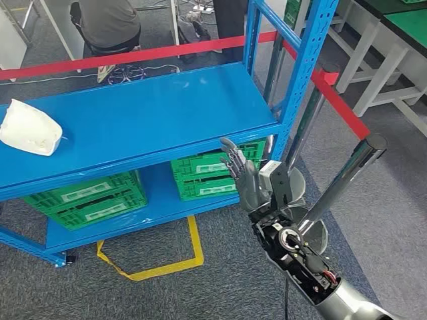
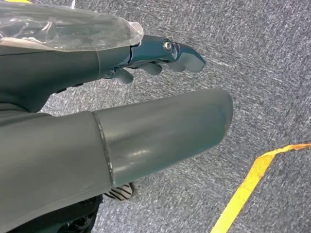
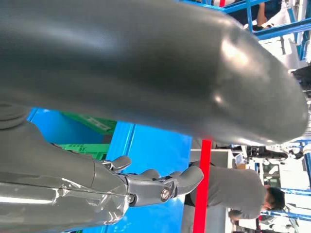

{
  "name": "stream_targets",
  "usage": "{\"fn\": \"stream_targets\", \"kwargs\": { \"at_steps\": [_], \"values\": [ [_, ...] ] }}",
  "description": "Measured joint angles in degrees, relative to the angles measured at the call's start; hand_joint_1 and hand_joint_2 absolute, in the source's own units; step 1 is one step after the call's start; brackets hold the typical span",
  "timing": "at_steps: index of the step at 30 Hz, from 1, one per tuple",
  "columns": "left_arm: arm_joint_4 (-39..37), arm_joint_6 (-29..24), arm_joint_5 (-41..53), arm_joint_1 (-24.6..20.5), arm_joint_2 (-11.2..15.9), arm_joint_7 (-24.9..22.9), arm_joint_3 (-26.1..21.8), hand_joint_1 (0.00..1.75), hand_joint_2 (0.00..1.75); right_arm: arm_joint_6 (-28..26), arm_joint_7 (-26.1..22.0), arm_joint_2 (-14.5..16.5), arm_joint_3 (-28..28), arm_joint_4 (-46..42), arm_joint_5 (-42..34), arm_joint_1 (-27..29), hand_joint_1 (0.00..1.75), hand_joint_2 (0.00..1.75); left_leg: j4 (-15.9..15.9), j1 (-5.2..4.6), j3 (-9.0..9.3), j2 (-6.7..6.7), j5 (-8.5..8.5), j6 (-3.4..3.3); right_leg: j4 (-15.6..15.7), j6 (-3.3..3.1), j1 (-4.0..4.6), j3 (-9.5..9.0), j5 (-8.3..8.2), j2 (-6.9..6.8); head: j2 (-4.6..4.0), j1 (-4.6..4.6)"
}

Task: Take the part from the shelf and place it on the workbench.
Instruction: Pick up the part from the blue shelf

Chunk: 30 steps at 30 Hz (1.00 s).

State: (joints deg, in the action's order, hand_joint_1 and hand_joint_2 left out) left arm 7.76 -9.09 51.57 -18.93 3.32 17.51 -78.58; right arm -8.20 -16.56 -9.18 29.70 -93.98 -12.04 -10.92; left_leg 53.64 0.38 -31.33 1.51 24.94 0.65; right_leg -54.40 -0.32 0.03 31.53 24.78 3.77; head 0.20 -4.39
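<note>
The part [image 1: 30,128] is a white, rounded, shell-like piece lying at the far left of the blue shelf [image 1: 151,117]. My right hand [image 1: 243,177] is raised in front of the shelf's right end, just below its front edge, far to the right of the part. Its fingers are stretched out and apart, holding nothing; the right wrist view shows the fingers [image 3: 157,183] straight against the blue shelf. My left hand [image 2: 110,82] hangs over grey carpet with its fingers [image 2: 165,51] extended and nothing in them.
Green crates [image 1: 91,197] [image 1: 211,175] sit on the lower shelf level. Blue uprights [image 1: 307,67] frame the shelf's right end. Red barrier tape [image 1: 151,53] runs behind, with a person [image 1: 108,27] seated beyond it. White-framed tables [image 1: 397,47] stand at right. Yellow floor tape [image 1: 161,267] marks the carpet.
</note>
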Motion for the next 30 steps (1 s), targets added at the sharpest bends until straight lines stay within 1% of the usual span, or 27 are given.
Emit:
{"fn": "stream_targets", "kwargs": {
  "at_steps": [3,6,10,11,12,13,14,15,16,17,18,19,20,21,22,23,24,26,27,28,29,30],
  "values": [
    [0.00,0.35,-0.12,0.18,0.00,0.21,0.00,0.00,0.00,0.07,0.05,0.00,-0.02,-0.02,0.08,0.28,0.00,0.00,0.00,0.00,0.00,0.00,0.00,0.00,0.00,0.00,0.00,0.00,0.00,0.00,0.00,0.01],
    [0.00,0.54,-0.25,0.48,0.00,0.55,0.00,0.00,0.00,0.23,0.10,0.00,-0.02,-0.02,0.27,0.65,0.00,0.00,0.19,-0.16,-0.02,0.01,0.16,-0.25,0.08,0.13,-0.15,-0.02,0.01,0.02,0.00,0.01],
    [0.00,0.71,-0.20,0.57,0.04,0.66,0.00,0.00,0.00,0.32,0.25,0.00,-0.03,-0.13,0.57,0.89,0.00,0.00,0.08,-0.31,0.07,-0.08,0.18,-0.67,0.23,0.52,-0.35,-0.07,-0.02,0.20,0.00,0.02],
    [0.00,0.72,-0.15,0.55,0.04,0.66,0.00,0.00,0.00,0.33,0.27,0.00,-0.07,-0.25,0.62,0.95,0.00,0.00,-0.32,-0.16,0.33,-0.25,0.03,-0.85,0.10,0.68,-0.32,0.06,0.12,0.01,0.00,0.01],
    [0.00,0.72,-0.10,0.54,0.02,0.66,0.00,0.00,0.00,0.33,0.28,0.00,-0.13,-0.38,0.64,0.94,0.00,0.00,-0.79,0.03,0.68,-0.45,-0.10,-1.06,-0.65,0.83,-0.23,0.43,0.67,-0.48,0.00,-0.11],
    [0.00,0.72,-0.06,0.55,0.00,0.66,0.00,0.00,0.00,0.34,0.28,0.00,-0.23,-0.49,0.66,0.91,0.00,0.00,-1.24,0.25,1.06,-0.71,-0.20,-1.27,-2.63,1.00,-0.14,1.33,1.83,-1.16,0.00,-0.31],
    [0.00,0.72,-0.01,0.58,-0.01,0.65,0.00,0.00,0.00,0.35,0.30,0.00,-0.33,-0.54,0.67,0.93,0.00,0.00,-1.52,0.37,1.40,-0.97,-0.21,-1.41,-5.99,1.15,-0.18,2.92,3.52,-1.99,0.00,-0.53],
    [0.00,0.71,0.02,0.60,-0.02,0.63,0.00,0.00,0.00,0.39,0.33,0.00,-0.39,-0.55,0.67,0.93,0.00,0.00,-1.58,0.40,1.58,-1.17,-0.11,-1.49,-10.30,1.34,-0.28,4.97,5.39,-2.57,0.00,-0.70],
    [0.00,0.68,0.03,0.62,-0.02,0.58,0.00,0.00,0.00,0.45,0.38,0.00,-0.44,-0.54,0.66,0.99,0.00,0.00,-1.57,0.42,1.69,-1.37,0.01,-1.48,-14.47,1.56,-0.49,7.06,6.84,-2.88,0.00,-0.80],
    [0.00,0.63,0.03,0.65,-0.03,0.51,0.00,0.00,0.00,0.50,0.44,0.00,-0.45,-0.52,0.66,1.04,0.00,0.00,-1.55,0.48,1.86,-1.51,0.17,-1.36,-17.10,1.79,-0.75,8.50,7.27,-3.06,0.00,-0.81],
    [0.00,0.57,0.04,0.67,-0.04,0.44,0.00,0.00,0.00,0.55,0.49,0.00,-0.45,-0.50,0.66,1.06,0.00,0.00,-1.52,0.60,2.10,-1.60,0.37,-1.15,-17.45,2.02,-1.01,8.83,6.53,-3.20,0.00,-0.82],
    [0.00,0.52,0.08,0.69,-0.06,0.37,0.00,0.00,0.00,0.57,0.54,0.00,-0.48,-0.49,0.66,1.03,0.00,0.00,-1.46,0.78,2.44,-1.65,0.64,-0.87,-15.27,2.24,-1.27,7.90,4.71,-3.34,0.00,-0.85],
    [0.00,0.49,0.13,0.70,-0.08,0.32,0.00,0.00,0.00,0.60,0.57,0.00,-0.51,-0.48,0.66,0.97,0.00,0.00,-1.35,0.97,2.85,-1.67,1.01,-0.50,-11.15,2.47,-1.55,5.99,2.26,-3.56,0.00,-0.91],
    [0.02,0.48,0.18,0.68,-0.01,0.30,0.00,0.00,0.00,0.64,0.60,0.00,-0.53,-0.44,0.65,0.89,0.00,0.00,-1.20,1.03,3.13,-1.68,1.39,-0.08,-7.09,2.74,-1.67,4.02,0.62,-3.81,-0.01,-0.99],
    [0.03,0.46,0.25,0.64,0.05,0.27,0.00,0.00,0.00,0.68,0.61,0.00,-0.55,-0.40,0.63,0.78,0.00,0.00,-0.92,0.98,3.24,-1.70,1.74,0.35,-3.70,2.73,-1.74,2.28,-0.30,-3.93,-0.01,-1.05],
    [0.05,0.44,0.31,0.58,0.13,0.26,0.00,0.00,0.00,0.72,0.63,0.00,-0.53,-0.35,0.61,0.74,0.00,0.00,-0.75,0.90,3.22,-1.74,1.94,0.78,-1.78,2.56,-1.71,1.29,-0.48,-3.97,-0.01,-1.02],
    [0.07,0.42,0.34,0.53,0.21,0.25,0.00,0.00,0.00,0.75,0.65,0.00,-0.52,-0.30,0.58,0.72,0.00,0.00,-0.71,0.80,3.12,-1.79,2.00,1.16,-1.40,2.21,-1.54,1.01,0.05,-3.87,-0.01,-0.90],
    [0.07,0.39,0.38,0.48,0.21,0.24,0.00,0.00,0.00,0.81,0.65,-0.01,-0.52,-0.27,0.56,0.77,0.00,0.00,-0.74,0.93,3.17,-1.94,2.16,1.81,-1.38,1.23,-1.45,0.89,0.25,-3.59,0.00,-0.60],
    [0.07,0.39,0.40,0.45,0.21,0.24,0.00,0.00,0.00,0.83,0.61,-0.01,-0.58,-0.27,0.55,0.69,0.00,0.00,-0.07,1.02,2.96,-1.98,2.67,2.06,-1.36,0.78,-1.47,0.75,0.34,-3.51,0.00,-0.49],
    [0.07,0.38,0.43,0.39,0.22,0.24,0.00,0.00,0.00,0.84,0.58,-0.01,-0.62,-0.28,0.53,0.54,0.00,0.00,1.88,1.09,2.10,-1.98,3.74,2.25,-1.27,0.39,-1.53,0.58,0.40,-3.45,0.00,-0.36],
    [0.07,0.37,0.48,0.33,0.23,0.24,0.00,0.00,0.00,0.87,0.56,-0.01,-0.65,-0.28,0.50,0.41,0.00,0.00,5.25,1.12,0.38,-1.94,5.29,2.38,-1.20,0.07,-1.54,0.42,0.46,-3.41,0.00,-0.19],
    [0.07,0.36,0.55,0.28,0.23,0.24,0.00,0.00,0.00,0.90,0.54,0.00,-0.64,-0.27,0.46,0.30,0.00,0.00,9.74,1.09,-2.09,-1.90,7.05,2.44,-1.20,-0.16,-1.44,0.38,0.57,-3.37,0.00,0.01]
  ]
}}
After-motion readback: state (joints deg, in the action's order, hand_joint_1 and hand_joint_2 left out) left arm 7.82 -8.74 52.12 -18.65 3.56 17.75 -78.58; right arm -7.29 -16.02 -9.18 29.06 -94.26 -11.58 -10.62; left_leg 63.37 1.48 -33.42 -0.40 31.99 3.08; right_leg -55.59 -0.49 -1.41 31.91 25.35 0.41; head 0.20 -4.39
